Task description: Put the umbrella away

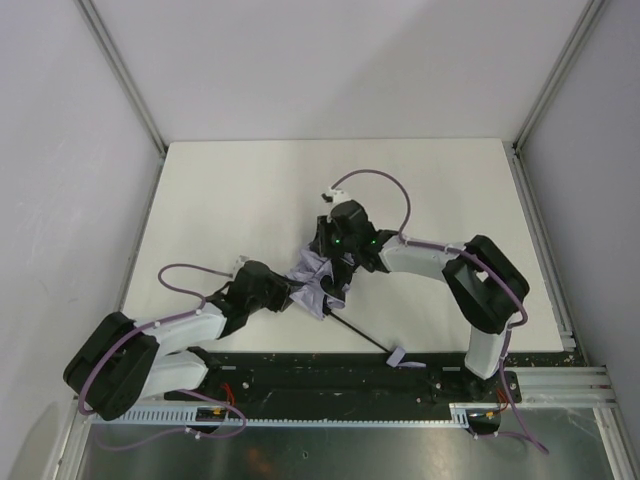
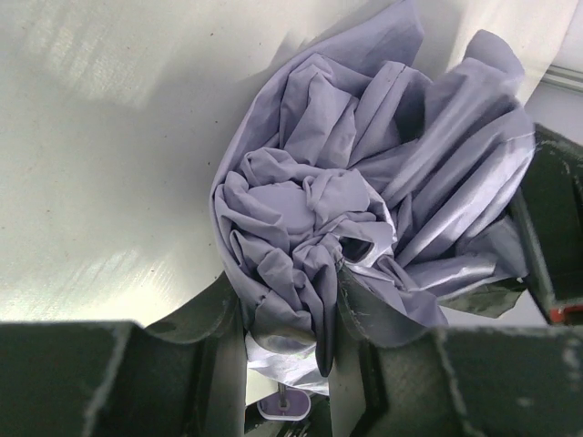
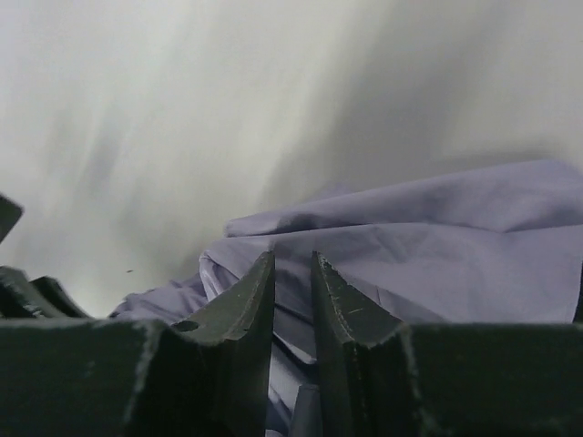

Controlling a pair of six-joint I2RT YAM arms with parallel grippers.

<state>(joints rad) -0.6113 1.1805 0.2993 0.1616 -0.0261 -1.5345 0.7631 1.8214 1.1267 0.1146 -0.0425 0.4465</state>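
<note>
Umbrella (image 1: 318, 283) lies mid-surface (image 1: 240, 200), shaft (image 1: 360, 335) & handle (image 1: 398, 356) toward surface's near edge. L hand (image 2: 287, 319) clamps bunched canopy (image 2: 364, 182). R hand (image 3: 293, 273) narrow; can't tell if pinching cloth. Best, I'd say: L holds firm, R gathers loose folds tight to shaft.

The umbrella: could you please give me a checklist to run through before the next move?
1. Left end effector clamped on the umbrella: ok.
2. Right end effector pinching fabric: ok, cloth sits between nearly closed fingers.
3. Fabric folded neatly: not ok, crumpled.
4. Shaft collapsed: not ok, extended.
5. Handle free: ok, lying by the table's near edge.
</note>
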